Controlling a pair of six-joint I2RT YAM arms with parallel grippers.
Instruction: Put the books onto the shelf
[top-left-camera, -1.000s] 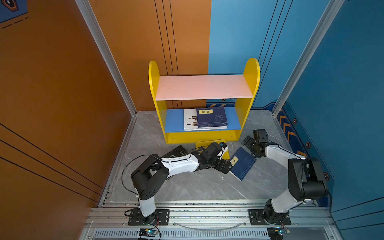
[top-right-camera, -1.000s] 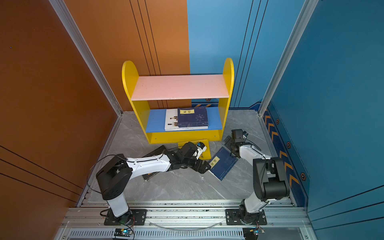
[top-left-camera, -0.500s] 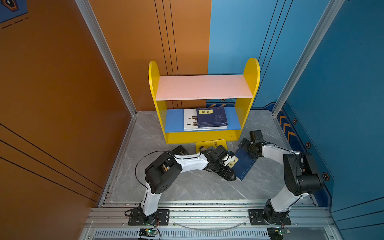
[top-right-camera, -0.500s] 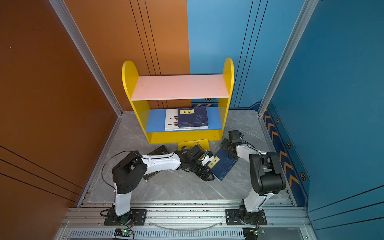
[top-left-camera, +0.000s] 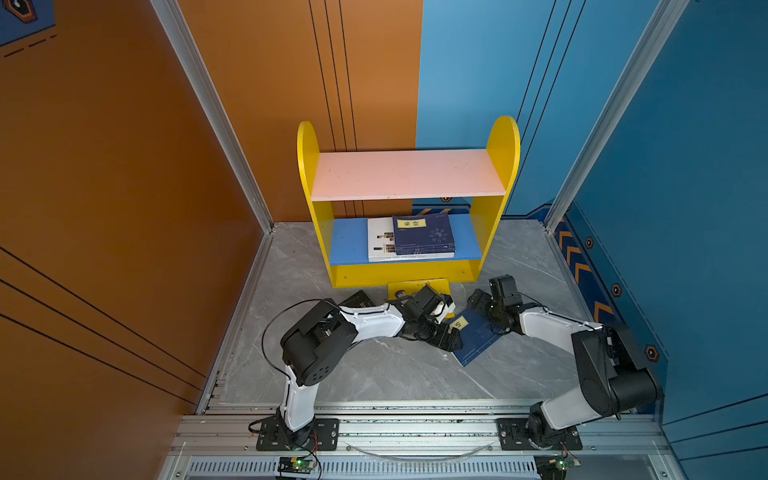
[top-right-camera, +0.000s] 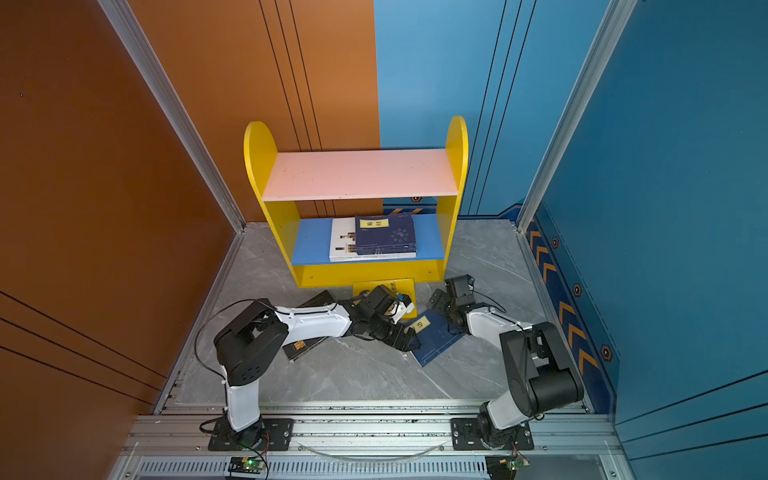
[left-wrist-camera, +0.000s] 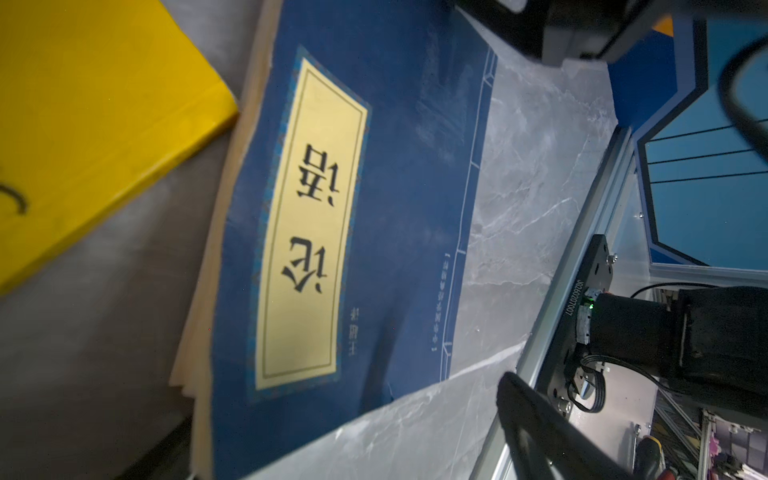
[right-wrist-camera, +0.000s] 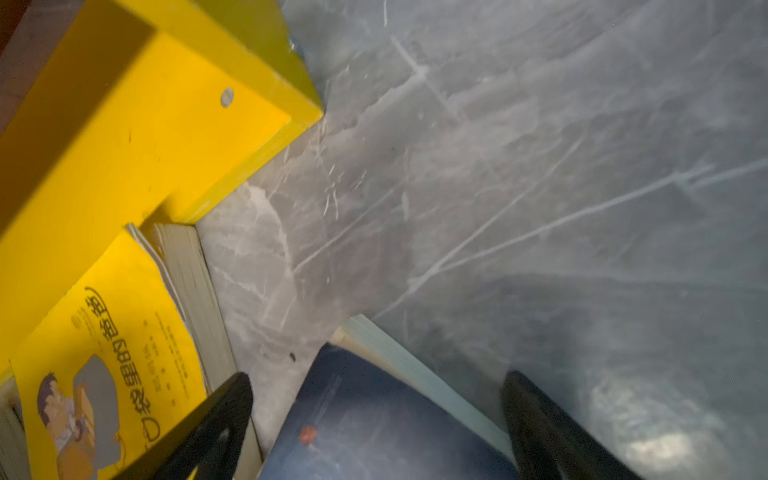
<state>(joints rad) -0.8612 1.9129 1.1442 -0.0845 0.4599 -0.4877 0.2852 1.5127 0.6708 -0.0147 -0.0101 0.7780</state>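
Note:
The shelf (top-left-camera: 408, 274) (top-right-camera: 370, 272) stands at the back, and on its blue lower board a navy book (top-left-camera: 423, 235) (top-right-camera: 385, 235) lies over a white one (top-left-camera: 379, 245). Another navy book (top-left-camera: 476, 338) (top-right-camera: 436, 338) (left-wrist-camera: 399, 166) lies on the floor between my grippers. My left gripper (top-left-camera: 451, 338) (top-right-camera: 409, 338) (left-wrist-camera: 345, 440) is open at its labelled end. My right gripper (top-left-camera: 478, 301) (top-right-camera: 438, 301) (right-wrist-camera: 378, 380) is open, and the book's far corner (right-wrist-camera: 374, 419) lies between its fingers. A yellow book (top-left-camera: 415, 286) (right-wrist-camera: 104, 332) lies by the shelf base. A black book (top-right-camera: 305, 347) lies under my left arm.
Orange and blue walls close in the grey marble floor (top-left-camera: 374, 374) on three sides. An aluminium rail (top-left-camera: 415, 428) carrying both arm bases runs along the front. The shelf's yellow base front (right-wrist-camera: 137, 137) is close to my right gripper.
My right gripper has moved left and down to the floor navy book's far corner. My left arm has swung its elbow rightward, and its gripper has dropped to the book's labelled end.

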